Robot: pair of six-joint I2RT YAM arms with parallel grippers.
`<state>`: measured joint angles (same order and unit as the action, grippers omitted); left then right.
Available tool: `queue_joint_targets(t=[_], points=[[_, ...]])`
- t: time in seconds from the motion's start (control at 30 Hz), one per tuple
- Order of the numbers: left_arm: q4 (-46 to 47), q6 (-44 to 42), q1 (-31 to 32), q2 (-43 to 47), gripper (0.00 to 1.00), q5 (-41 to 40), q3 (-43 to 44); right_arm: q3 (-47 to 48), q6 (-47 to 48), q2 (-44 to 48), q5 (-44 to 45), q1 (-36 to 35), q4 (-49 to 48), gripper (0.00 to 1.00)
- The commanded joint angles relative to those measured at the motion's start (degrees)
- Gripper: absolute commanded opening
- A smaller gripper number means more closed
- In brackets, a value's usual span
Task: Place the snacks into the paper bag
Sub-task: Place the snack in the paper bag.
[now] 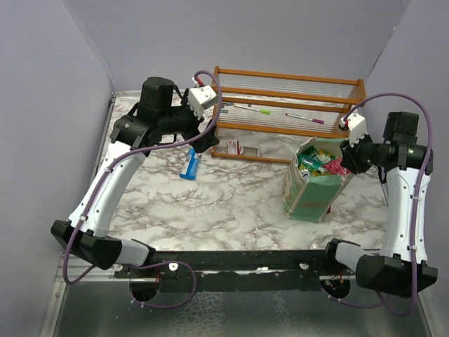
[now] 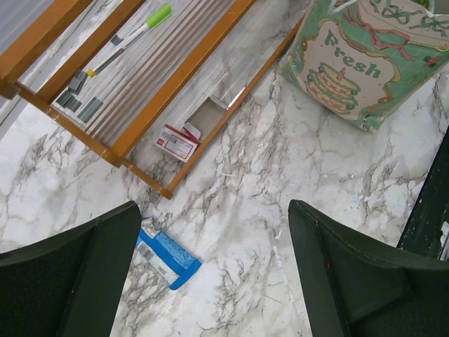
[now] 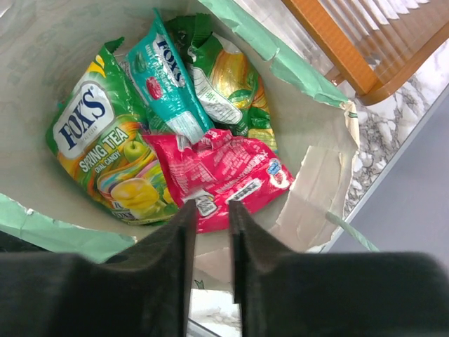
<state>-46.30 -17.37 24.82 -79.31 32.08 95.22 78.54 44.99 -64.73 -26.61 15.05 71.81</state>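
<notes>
The pale-green paper bag (image 1: 313, 193) stands upright at the right of the table, also in the left wrist view (image 2: 351, 67). Inside it (image 3: 42, 49) lie a green-and-yellow packet (image 3: 105, 151), a teal packet (image 3: 168, 84), another green packet (image 3: 228, 84) and a red-pink packet (image 3: 224, 172). My right gripper (image 1: 349, 156) hovers over the bag's mouth, its jaws (image 3: 209, 210) a narrow gap apart with nothing between them. A slim blue bar wrapper (image 1: 189, 167) lies on the marble. My left gripper (image 2: 214, 274) is wide open and empty just above and right of the blue bar (image 2: 167, 256).
A brown wooden slatted rack (image 1: 287, 105) stands at the back with markers on it, a green one (image 2: 140, 28). A small red-and-white box (image 2: 177, 142) lies at the rack's foot. Grey walls enclose the table on three sides.
</notes>
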Motion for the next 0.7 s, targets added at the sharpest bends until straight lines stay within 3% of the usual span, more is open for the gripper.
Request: queue_joint_targets(t=[0.0,0.33,0.43,0.67], points=[[3.4,4.2,-2.9,2.8,0.89,0.8,-3.6,-0.7,-0.3,-0.4,-1.6,-0.4,-1.0,0.31],[7.0,7.3,-6.1,4.4,0.89,-4.1,-10.5,1.6,-1.7,-0.1,-4.6,-0.9,-1.8,0.52],[7.7,7.3,-6.5,4.2,0.89,-7.6,-12.5,2.7,-2.9,-0.2,-7.3,-1.0,-2.1,0.65],[8.0,8.7,-8.5,1.9,0.89,-11.7,-16.3,6.4,-6.9,-1.7,-13.7,-1.4,-2.8,0.75]])
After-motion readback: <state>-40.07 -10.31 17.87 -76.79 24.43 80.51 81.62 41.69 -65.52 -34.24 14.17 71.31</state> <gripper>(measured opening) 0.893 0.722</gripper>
